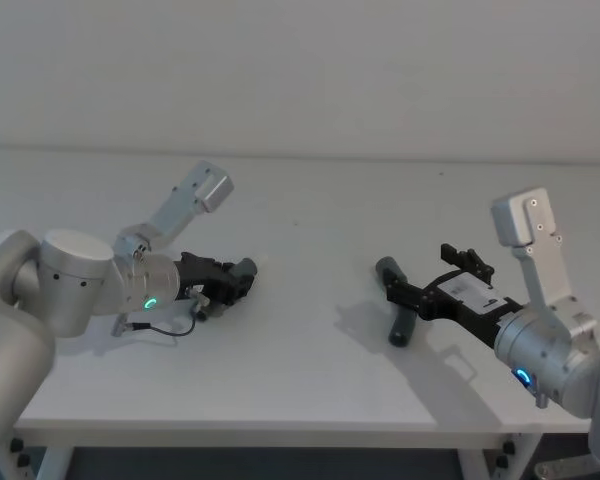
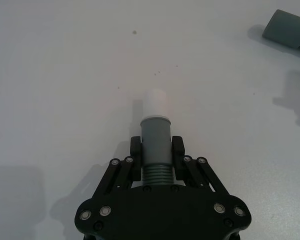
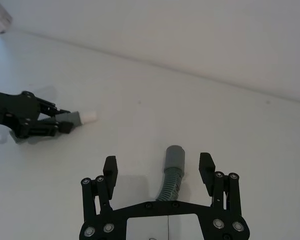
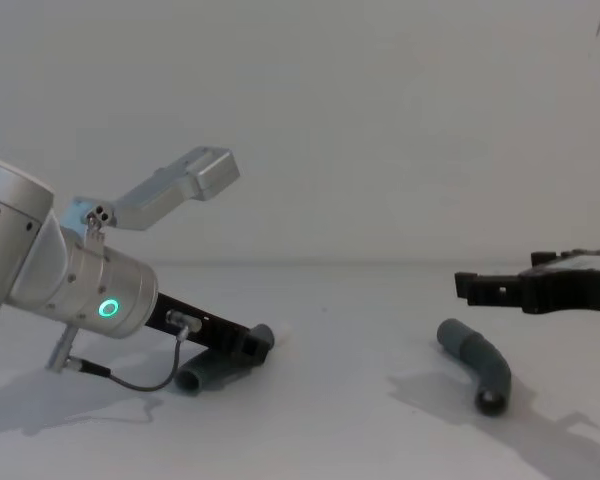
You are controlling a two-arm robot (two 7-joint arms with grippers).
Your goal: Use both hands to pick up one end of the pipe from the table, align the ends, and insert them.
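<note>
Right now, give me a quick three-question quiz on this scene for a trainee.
1. True or false: the left hand is shut on a pipe piece.
2. Pick one: the right hand is A) open over the other piece, B) shut on it, C) shut and empty.
3. Fill in: the pale end belongs to the piece in the ___ hand.
Key: 1 true; 2 A; 3 left.

The left gripper [image 2: 157, 144] hides only part of the ribbed body of its pipe [image 2: 155, 131]; the other pipe [image 2: 288, 30] runs off the edge.
</note>
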